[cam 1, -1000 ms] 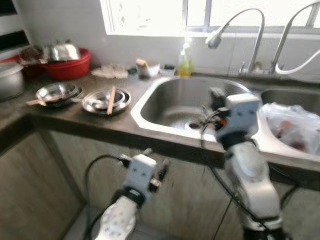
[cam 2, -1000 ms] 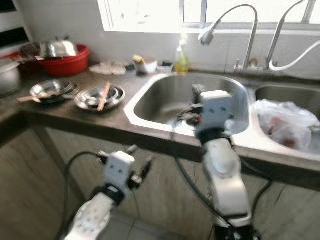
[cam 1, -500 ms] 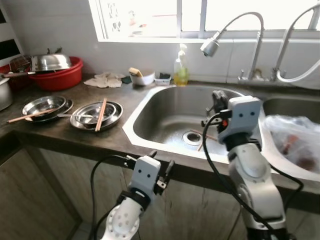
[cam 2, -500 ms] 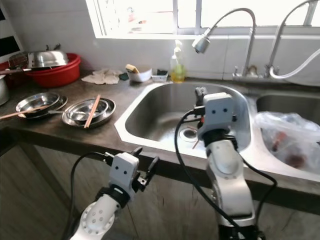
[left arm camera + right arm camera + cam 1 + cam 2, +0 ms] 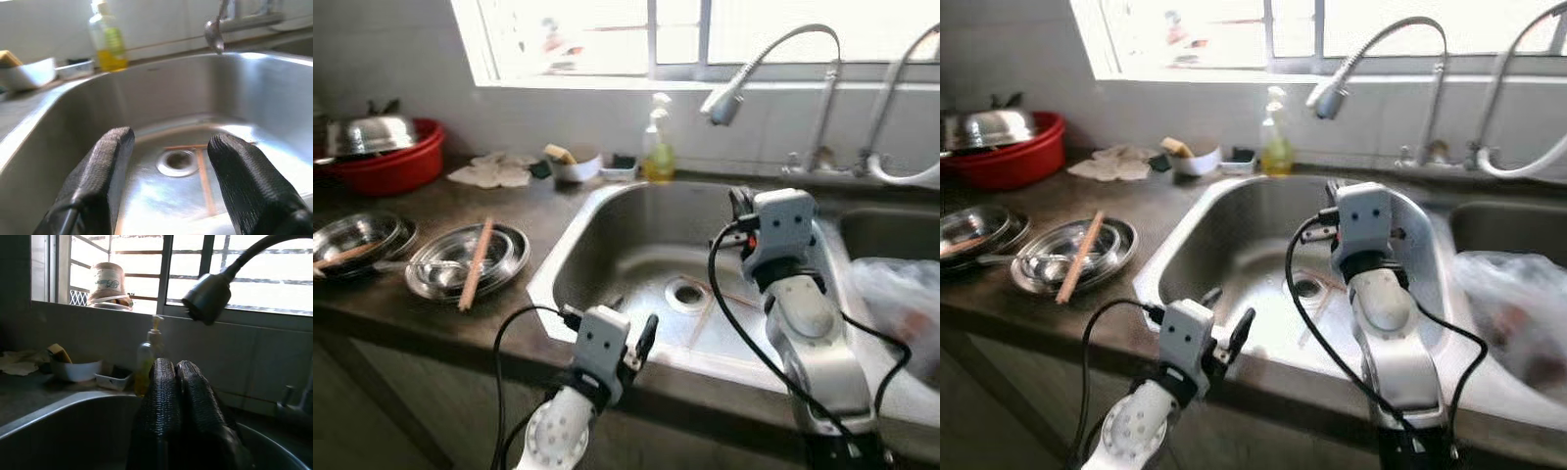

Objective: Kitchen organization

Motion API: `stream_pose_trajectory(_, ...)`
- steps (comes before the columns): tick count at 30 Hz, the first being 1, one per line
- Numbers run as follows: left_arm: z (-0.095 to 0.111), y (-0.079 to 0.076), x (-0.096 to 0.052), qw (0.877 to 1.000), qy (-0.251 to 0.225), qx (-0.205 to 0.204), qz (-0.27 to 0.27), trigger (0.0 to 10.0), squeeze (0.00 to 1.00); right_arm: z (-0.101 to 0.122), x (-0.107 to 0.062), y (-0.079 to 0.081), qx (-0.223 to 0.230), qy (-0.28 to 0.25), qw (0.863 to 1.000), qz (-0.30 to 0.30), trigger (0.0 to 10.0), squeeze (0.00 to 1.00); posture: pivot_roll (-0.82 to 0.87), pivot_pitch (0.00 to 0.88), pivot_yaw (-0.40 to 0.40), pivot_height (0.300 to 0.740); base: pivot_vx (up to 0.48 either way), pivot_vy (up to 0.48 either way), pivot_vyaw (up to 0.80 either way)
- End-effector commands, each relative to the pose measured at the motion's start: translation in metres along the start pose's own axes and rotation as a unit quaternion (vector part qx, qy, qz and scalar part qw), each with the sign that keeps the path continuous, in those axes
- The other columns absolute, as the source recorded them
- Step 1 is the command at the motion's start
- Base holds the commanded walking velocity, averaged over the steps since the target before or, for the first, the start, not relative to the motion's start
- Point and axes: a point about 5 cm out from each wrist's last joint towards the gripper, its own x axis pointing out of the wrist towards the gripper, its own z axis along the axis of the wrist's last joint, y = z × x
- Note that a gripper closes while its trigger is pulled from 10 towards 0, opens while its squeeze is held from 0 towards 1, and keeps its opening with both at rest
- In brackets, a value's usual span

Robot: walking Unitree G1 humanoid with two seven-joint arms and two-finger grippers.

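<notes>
A steel sink (image 5: 570, 257) lies straight ahead with two thin chopsticks (image 5: 204, 179) on its floor beside the drain (image 5: 176, 162). My left gripper (image 5: 613, 317) is open at the sink's front rim, pointing into the basin with nothing between its fingers (image 5: 106, 164). Over the middle of the sink my right gripper (image 5: 738, 202) is raised and shut, holding a spoon, facing the back wall. On the counter to the left, a steel plate (image 5: 512, 259) holds a bowl and a chopstick (image 5: 476, 263). A second steel dish (image 5: 347, 238) sits further left.
A soap bottle (image 5: 657, 157), a white bowl with a sponge (image 5: 574, 164) and a cloth (image 5: 489, 173) line the back wall. The faucet head (image 5: 721, 104) hangs over the sink. A red basin (image 5: 382, 168) stands far left. A plastic bag (image 5: 904, 305) fills the right basin.
The whole view has shifted as I came closer to the sink. My left gripper has moved from in front of the cabinet to the sink's front rim. The right gripper stays shut.
</notes>
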Motion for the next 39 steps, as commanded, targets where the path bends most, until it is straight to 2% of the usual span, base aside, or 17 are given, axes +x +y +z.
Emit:
stream_pose_trajectory(1,0.002,0.006,-0.001,1.0,-0.003,0.001,0.012,10.0,0.0,-0.008,0.003,0.003,-0.008,0.028,1.0,0.007,10.0,0.0,-0.04,0.0,0.0,0.74,0.0,0.0,0.0)
stream_pose_trajectory(2,0.002,0.005,-0.001,1.0,-0.003,0.001,0.012,10.0,0.0,-0.01,0.004,0.003,-0.01,0.036,0.999,0.008,10.0,0.0,-0.04,0.0,0.0,0.74,0.0,0.0,0.0)
stream_pose_trajectory(5,0.002,0.004,-0.001,1.0,-0.003,0.001,0.01,10.0,0.0,-0.031,0.005,0.004,-0.017,0.105,0.994,0.026,10.0,0.0,-0.04,0.006,-0.002,0.74,0.0,0.0,0.0)
stream_pose_trajectory(8,0.002,0.004,-0.001,1.0,-0.003,0.0,0.009,10.0,0.0,-0.036,0.005,0.004,-0.019,0.117,0.992,0.028,10.0,0.0,-0.04,0.006,-0.002,0.74,0.0,0.0,0.0)
stream_pose_trajectory(10,0.002,0.003,-0.002,1.0,-0.003,0.0,0.008,10.0,0.0,-0.047,0.005,0.005,-0.029,0.151,0.987,0.036,10.0,0.0,-0.04,0.008,-0.003,0.74,0.0,0.0,0.0)
stream_pose_trajectory(16,0.002,0.003,-0.002,1.0,-0.003,0.0,0.008,10.0,0.0,-0.062,0.007,0.006,-0.041,0.197,0.978,0.045,10.0,0.0,-0.03,0.01,-0.003,0.74,0.0,0.0,0.0)
stream_pose_trajectory(21,0.003,0.003,-0.003,1.0,-0.004,0.0,0.008,10.0,0.0,-0.07,0.007,0.005,-0.042,0.222,0.973,0.041,10.0,0.0,-0.03,0.016,-0.007,0.74,0.0,0.0,0.0)
stream_pose_trajectory(22,0.003,0.003,-0.003,1.0,-0.004,0.0,0.008,10.0,0.0,-0.074,0.007,0.006,-0.038,0.233,0.971,0.046,10.0,1.0,-0.03,0.021,-0.01,0.74,0.0,0.0,0.0)
stream_pose_trajectory(36,0.003,0.002,-0.003,1.0,-0.002,0.0,0.009,10.0,0.0,-0.076,0.006,0.002,-0.044,0.233,0.971,0.031,10.0,1.0,-0.03,0.022,-0.005,0.74,0.0,0.0,0.0)
stream_pose_trajectory(37,0.002,0.003,-0.003,1.0,-0.002,0.0,0.009,10.0,0.0,-0.075,0.006,0.002,-0.043,0.232,0.971,0.029,10.0,0.81,-0.03,0.021,-0.006,0.74,0.0,0.0,0.0)
stream_pose_trajectory(38,0.002,0.003,-0.003,1.0,-0.002,0.0,0.009,10.0,0.0,-0.072,0.005,0.001,-0.036,0.217,0.975,0.024,10.0,0.0,-0.03,0.021,-0.006,0.74,0.0,0.0,0.0)
stream_pose_trajectory(39,0.002,0.003,-0.003,1.0,-0.001,0.0,0.009,10.0,0.0,-0.069,0.005,0.001,-0.03,0.204,0.978,0.021,10.0,0.0,-0.03,0.021,-0.006,0.74,0.0,0.0,0.0)
